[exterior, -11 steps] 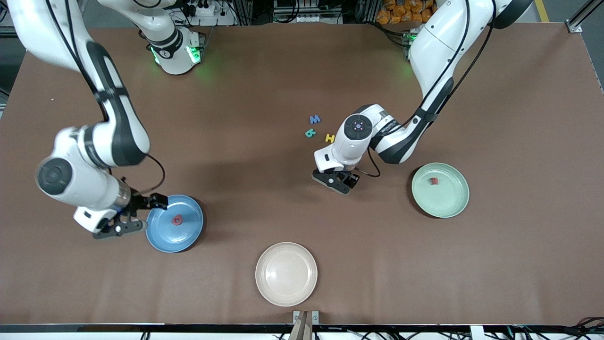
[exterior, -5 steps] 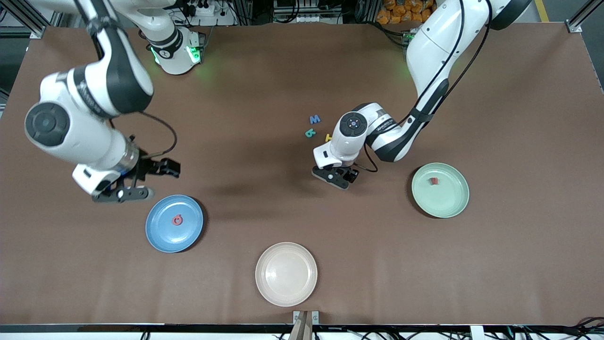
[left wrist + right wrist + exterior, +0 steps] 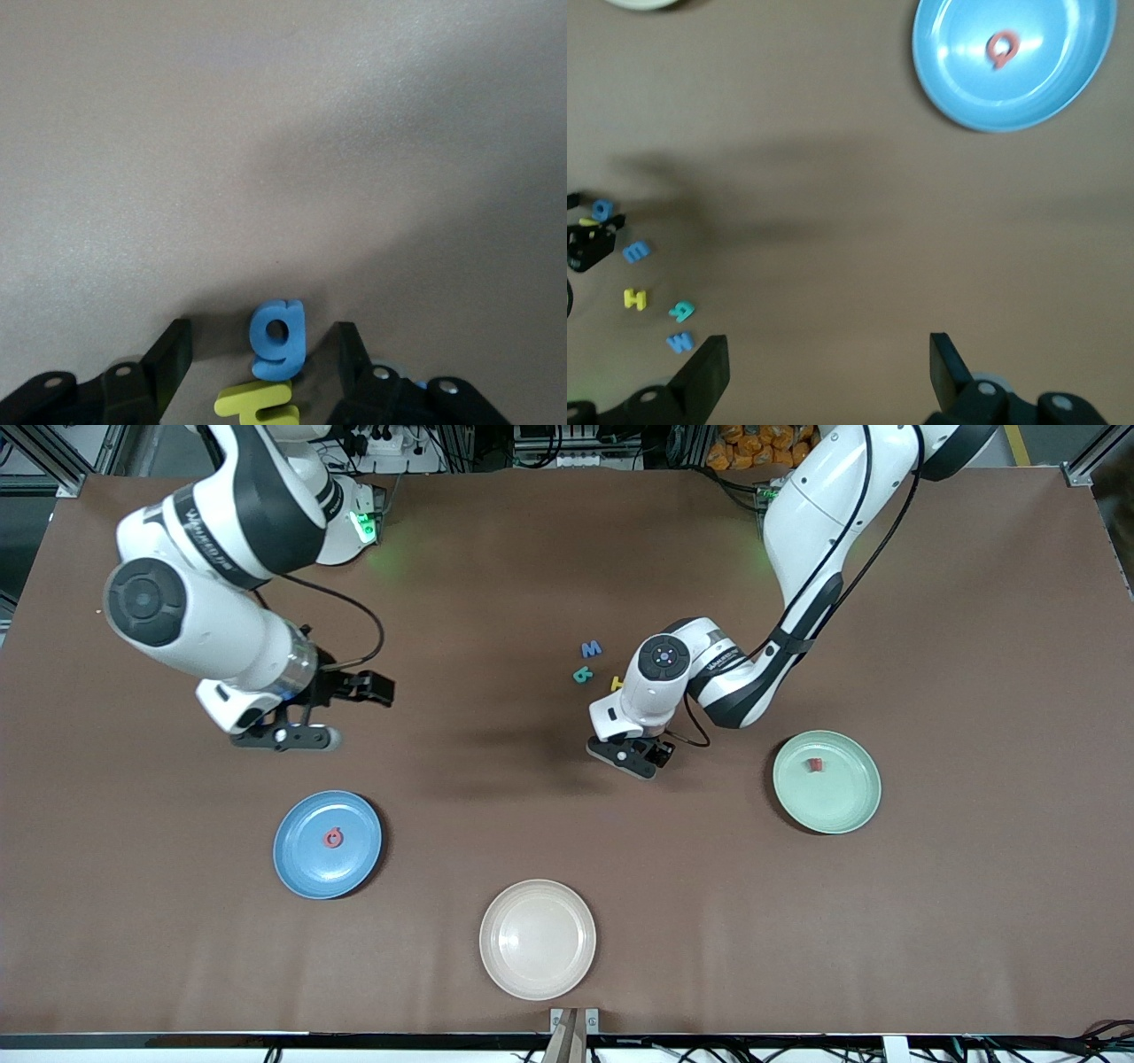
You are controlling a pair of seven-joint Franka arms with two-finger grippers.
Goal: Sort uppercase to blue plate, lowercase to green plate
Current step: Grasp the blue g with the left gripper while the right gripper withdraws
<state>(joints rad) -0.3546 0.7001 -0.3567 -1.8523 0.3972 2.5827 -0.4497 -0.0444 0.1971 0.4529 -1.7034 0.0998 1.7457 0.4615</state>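
The blue plate [image 3: 306, 859] [image 3: 1028, 84] holds a salmon-red Q [image 3: 332, 838] [image 3: 1001, 47]. The green plate [image 3: 837, 802] holds a small red letter [image 3: 812, 763]. My left gripper [image 3: 640, 757] [image 3: 261, 354] is down at the table, open, its fingers [image 3: 168, 359] on either side of a blue rounded letter [image 3: 279, 339] and a yellow letter [image 3: 257, 403], with gaps on both sides. A blue letter [image 3: 591, 648], a teal one [image 3: 581, 675] and a yellow H [image 3: 617, 683] lie beside that arm's wrist. My right gripper [image 3: 350, 713] [image 3: 828, 372] hangs open and empty over bare table.
A cream plate [image 3: 538, 939] sits near the front edge, between the other two plates. In the right wrist view a blue E [image 3: 636, 252] lies by the left gripper's fingers. Wide bare brown tabletop [image 3: 974, 646] surrounds everything.
My right arm has risen from beside the blue plate and swung toward the middle of the table; the red Q stays in the plate. My left gripper has sunk slightly and its jaws have narrowed.
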